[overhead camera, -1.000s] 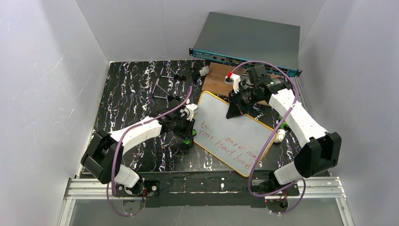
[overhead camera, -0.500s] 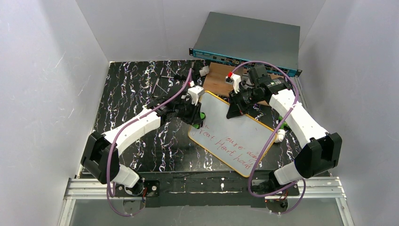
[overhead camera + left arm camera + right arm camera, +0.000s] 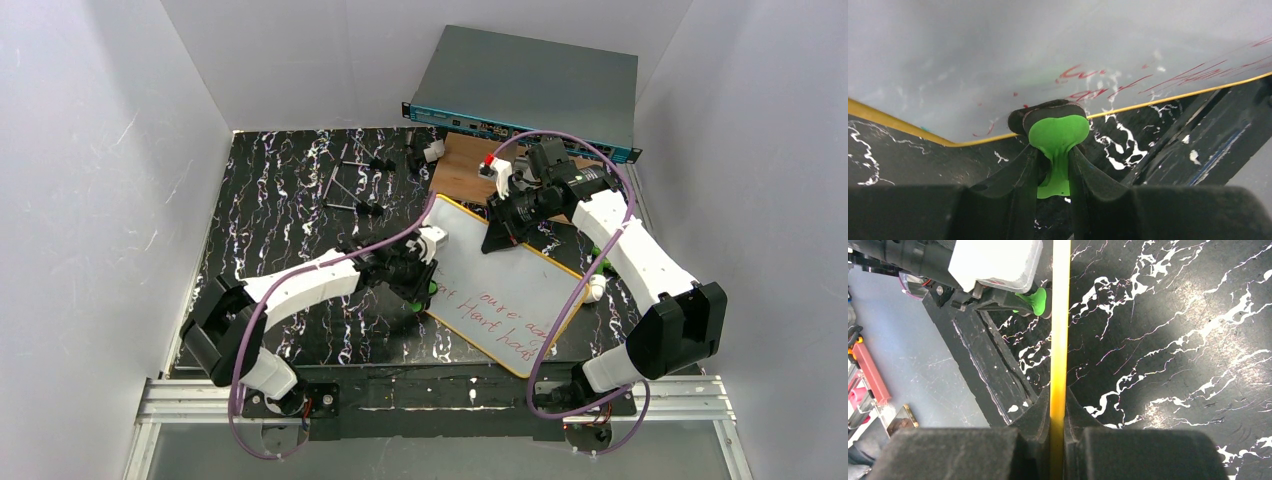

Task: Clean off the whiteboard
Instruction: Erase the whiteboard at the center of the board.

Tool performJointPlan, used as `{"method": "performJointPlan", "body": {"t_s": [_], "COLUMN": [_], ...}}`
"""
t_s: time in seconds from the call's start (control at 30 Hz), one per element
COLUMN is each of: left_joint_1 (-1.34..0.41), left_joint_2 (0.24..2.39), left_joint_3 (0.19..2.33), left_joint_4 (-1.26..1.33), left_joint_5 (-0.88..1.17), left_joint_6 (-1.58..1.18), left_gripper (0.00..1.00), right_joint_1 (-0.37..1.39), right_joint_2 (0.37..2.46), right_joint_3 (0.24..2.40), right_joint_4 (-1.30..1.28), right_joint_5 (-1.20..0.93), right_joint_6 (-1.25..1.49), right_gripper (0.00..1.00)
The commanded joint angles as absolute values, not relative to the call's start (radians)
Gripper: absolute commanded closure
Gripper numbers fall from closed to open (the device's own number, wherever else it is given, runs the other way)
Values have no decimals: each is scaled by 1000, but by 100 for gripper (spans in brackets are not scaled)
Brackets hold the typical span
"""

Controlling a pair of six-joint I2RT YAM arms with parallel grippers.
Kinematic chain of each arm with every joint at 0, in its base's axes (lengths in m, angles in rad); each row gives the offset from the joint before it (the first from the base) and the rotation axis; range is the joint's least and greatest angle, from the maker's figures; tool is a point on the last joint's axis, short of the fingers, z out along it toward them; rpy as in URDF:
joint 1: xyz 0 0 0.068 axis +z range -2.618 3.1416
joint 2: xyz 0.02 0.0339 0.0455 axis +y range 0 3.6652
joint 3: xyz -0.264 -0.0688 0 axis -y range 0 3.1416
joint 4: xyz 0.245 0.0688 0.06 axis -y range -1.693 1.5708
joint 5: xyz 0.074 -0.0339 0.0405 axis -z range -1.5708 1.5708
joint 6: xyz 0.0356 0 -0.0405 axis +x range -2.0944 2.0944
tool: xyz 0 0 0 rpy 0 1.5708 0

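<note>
The whiteboard (image 3: 505, 262), white with a thin yellow frame, lies tilted across the black marbled table, with red handwriting (image 3: 492, 315) on its near half. My right gripper (image 3: 497, 233) is shut on its far edge; in the right wrist view the yellow frame (image 3: 1060, 315) runs straight into that gripper (image 3: 1057, 401). At the board's left edge my left gripper (image 3: 418, 290) is shut on a green eraser (image 3: 1057, 132). The eraser's black felt rests on the whiteboard (image 3: 998, 65) just inside the frame, next to the red strokes (image 3: 1083, 75).
A brown wooden board (image 3: 463, 165) lies behind the whiteboard, with a grey rack unit (image 3: 530, 85) beyond it. Thin metal rods and small parts (image 3: 350, 185) are scattered at the far left of the table. A small white piece (image 3: 595, 288) sits by the whiteboard's right edge.
My left gripper swept with the eraser up along the board's left edge toward the far corner, then came back down toward the near side. The right gripper kept its hold.
</note>
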State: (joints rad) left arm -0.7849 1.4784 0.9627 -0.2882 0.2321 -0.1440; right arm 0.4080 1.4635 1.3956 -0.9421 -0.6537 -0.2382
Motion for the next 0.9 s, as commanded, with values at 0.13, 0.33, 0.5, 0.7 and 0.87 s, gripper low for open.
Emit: {"method": "performJointPlan", "body": {"t_s": [0.13,0.33,0.5,0.7,0.87], "left_joint_1": [-794,-786,-779,-779,-794], "left_joint_2": [1462,1480,1483,1425,1392], "left_joint_3": [999,1158,1188,1034,884], "left_joint_4": [-294,-313,-308,-234,-172], "left_joint_5": [134,102,75,64,59], "left_joint_6": [-155,-125,-117,-141,-167], "left_gripper": [100,100,100,100,100], "right_joint_1": [421,422,422,421,422], "right_joint_2": [1427,1416,1402,1408,1418], "right_joint_3": [1388,1382,1370,1372,1377], "right_joint_4": [-909,-910,-910,-921,-924], "right_joint_5": [-696,-699,-707,-728,-741], "right_joint_6": [-313,-318,-332,-350,-353], "right_gripper": [99,99,99,99,99]}}
